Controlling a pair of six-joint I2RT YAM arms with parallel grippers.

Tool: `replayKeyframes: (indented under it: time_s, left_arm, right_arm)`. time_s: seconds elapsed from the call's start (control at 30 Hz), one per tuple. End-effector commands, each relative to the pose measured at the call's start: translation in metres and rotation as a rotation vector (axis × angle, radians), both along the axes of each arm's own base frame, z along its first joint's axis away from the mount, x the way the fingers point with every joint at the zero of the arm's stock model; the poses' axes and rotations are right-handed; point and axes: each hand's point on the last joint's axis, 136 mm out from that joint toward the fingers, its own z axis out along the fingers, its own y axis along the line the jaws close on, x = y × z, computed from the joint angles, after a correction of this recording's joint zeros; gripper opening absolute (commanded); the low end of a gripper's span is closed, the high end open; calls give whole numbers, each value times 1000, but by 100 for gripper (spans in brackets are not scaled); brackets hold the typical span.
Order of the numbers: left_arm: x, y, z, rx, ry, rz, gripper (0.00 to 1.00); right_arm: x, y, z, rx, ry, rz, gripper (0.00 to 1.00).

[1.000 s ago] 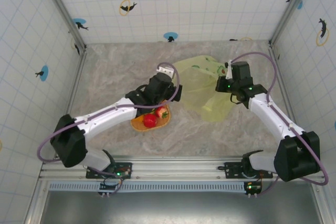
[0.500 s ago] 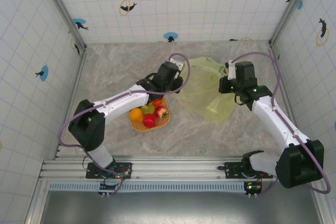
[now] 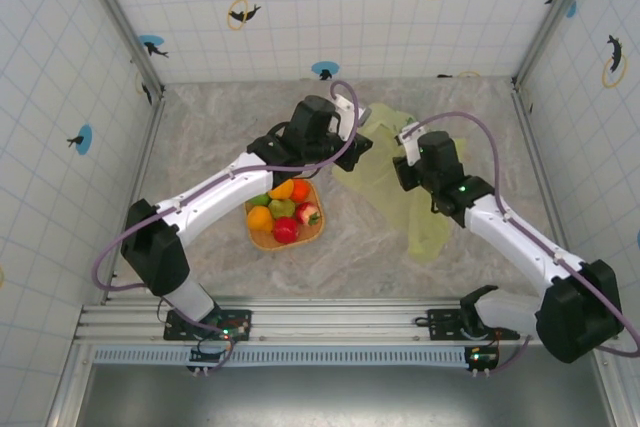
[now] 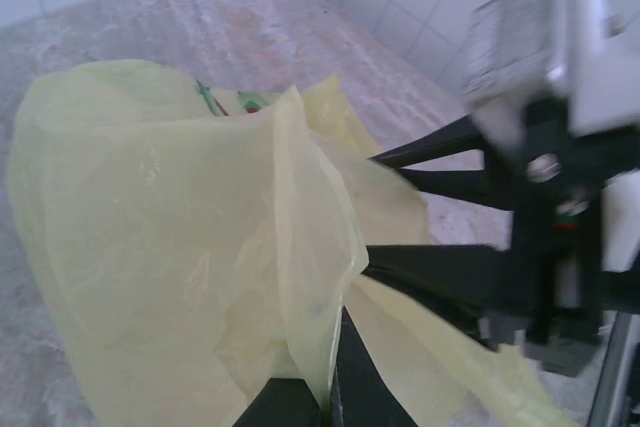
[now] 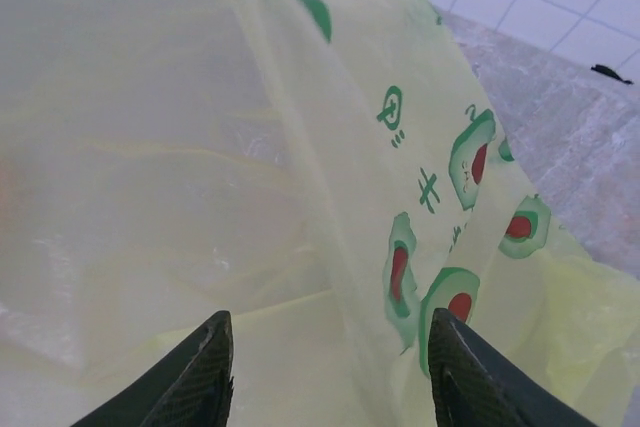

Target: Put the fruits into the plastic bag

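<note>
Left claw (image 4: 325, 399) was pressed together on a fold of the bag (image 4: 170, 237); in the left wrist view the film rose straight out of the pinch. Right claw (image 5: 325, 387) was spread, with bag film lying loose across the gap and nothing pinched. From above, both claws sat close together, the left at the bag's far-left edge and the right over its middle. The rest of the bag trailed toward the near right, slack and crumpled on the table (image 3: 200, 137). Fruits (image 3: 283, 212) were heaped on the plate (image 3: 268, 244), left of the bag and apart from it. None were bagged.

Step in hand, as judged: getting the bag mouth open, with the left claw holding one lip and the right claw about to take the other.

Notes for doing it well:
- Could not tell whether the left pinch held one layer or both. If both, drawing the claws apart would only stretch a shut bag.
- Right claw should close on the opposite lip alone, a little away from the left pinch, and bite deep, since the film looked thin and slippery.
- Then separate the claws slowly and lift, so the mouth gapes toward the plate.
- Keep the left pinch firm throughout.
- Risks: film slipping out, or slack dragging across the plate and scattering fruit.
</note>
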Motion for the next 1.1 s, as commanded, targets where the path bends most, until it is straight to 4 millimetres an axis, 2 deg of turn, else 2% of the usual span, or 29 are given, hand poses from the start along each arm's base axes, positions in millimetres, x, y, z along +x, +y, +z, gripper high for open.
replayKeyframes:
  time_s: [0.0,0.2,0.4,0.5,0.57,0.63,0.73,0.77,0.93,1.07]
  left_arm:
    - [-12,-2,9,-21,42,-47,0]
    - [-10,2,6,-21,53,-44,0]
    - [-8,7,12,-93,90,-45,0]
    - [-7,11,12,-124,111,-49,0]
    - [-4,15,9,-122,115,-42,0]
    - [1,20,3,-112,120,-19,0]
    - [13,28,-5,-86,117,32,0]
    - [18,30,-7,-75,109,49,0]
    - [42,40,-22,31,39,129,2]
    - [62,54,-38,143,-28,215,6]
  right_arm:
    - [11,-3,1,-92,-76,-17,55]
    - [15,-12,-7,-140,-117,-45,56]
    - [16,-17,-30,-148,-109,-62,56]
    - [18,-15,-33,-126,-119,-61,55]
    - [19,-12,-31,-111,-128,-53,49]
    - [20,-9,-22,-100,-135,-44,28]
    - [21,-13,-9,-103,-101,-53,5]
    - [21,-16,-5,-97,-83,-64,0]
    - [15,-31,4,58,121,-114,0]
    - [9,-34,9,176,248,-130,0]
